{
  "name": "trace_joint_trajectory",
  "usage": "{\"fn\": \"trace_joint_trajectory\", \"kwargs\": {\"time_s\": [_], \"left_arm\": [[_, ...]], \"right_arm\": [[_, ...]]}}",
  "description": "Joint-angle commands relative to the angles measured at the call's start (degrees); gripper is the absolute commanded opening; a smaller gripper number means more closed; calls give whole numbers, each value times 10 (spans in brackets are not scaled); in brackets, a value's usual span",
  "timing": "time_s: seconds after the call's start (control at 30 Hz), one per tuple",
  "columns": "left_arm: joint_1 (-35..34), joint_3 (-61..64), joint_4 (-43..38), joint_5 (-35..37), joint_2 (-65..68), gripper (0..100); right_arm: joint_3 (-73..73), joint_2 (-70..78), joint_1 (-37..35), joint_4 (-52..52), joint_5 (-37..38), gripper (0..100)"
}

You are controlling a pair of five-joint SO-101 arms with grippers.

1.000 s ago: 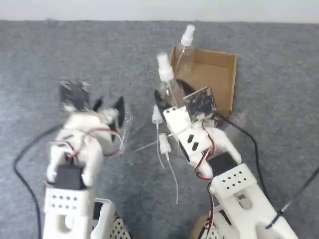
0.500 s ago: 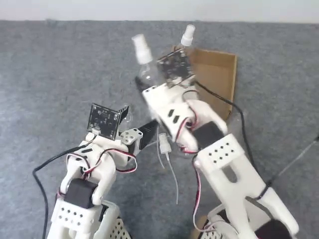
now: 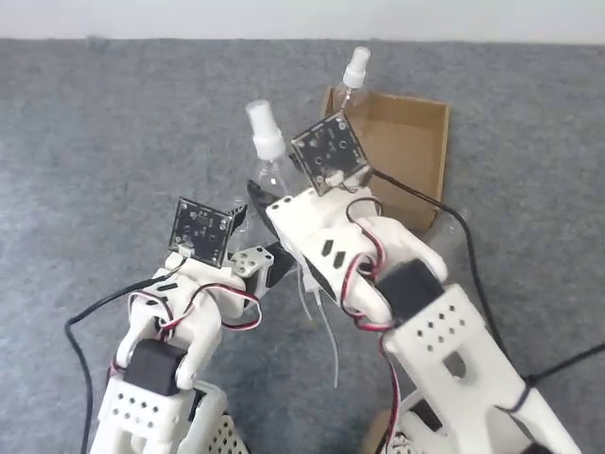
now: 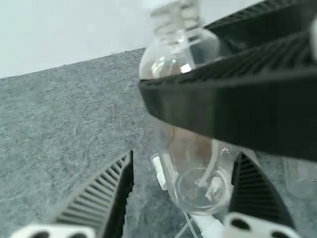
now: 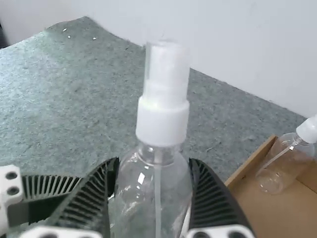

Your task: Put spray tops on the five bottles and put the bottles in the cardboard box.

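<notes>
Right tool (image 5: 153,203) of mine is clamped on a clear bottle (image 5: 159,168), one ribbed black finger on each side of its body, holding it upright over the grey felt-like worktop (image 3: 123,113) near the cardboard box (image 3: 416,142). Bottle's plain see-through plastic with a white spray top (image 5: 163,106) on its neck and the dip tube running down the middle, which my right wrist view shows nicely. Left wrist view gets the other end: the round base with the tube curling at the bottom. That base sits between the fingers of my left tool (image 4: 181,198), which is spread wide, and I can't tell whether either finger touches the bottle. Below it a loose spray top (image 4: 159,173) lies on the worktop. From the high view there's a second bottle (image 3: 350,95), white top on, in the box's far corner. Each wrist carries a camera board (image 3: 328,154); whatever's printed on them is too small to read.
</notes>
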Motion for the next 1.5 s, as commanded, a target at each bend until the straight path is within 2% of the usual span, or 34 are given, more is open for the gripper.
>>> {"fn": "trace_joint_trajectory", "kwargs": {"time_s": [0.0,0.2,0.33,0.47,0.6,1.07,1.47], "left_arm": [[0,-5,-18,-2,-10,291],[0,-2,-17,-2,-13,291],[0,-2,-16,-2,-13,291],[0,-2,-17,-2,-13,290],[0,-1,-17,-2,-13,290],[1,7,-18,-2,-13,290],[1,7,-18,-2,-13,290]], "right_arm": [[-38,-57,0,36,-4,6],[-33,-59,29,30,11,6],[-33,-59,130,-24,56,6],[-33,-37,236,-78,68,6],[-33,36,295,-147,69,6],[-45,317,349,-424,69,6],[-193,511,357,-451,65,6]]}}
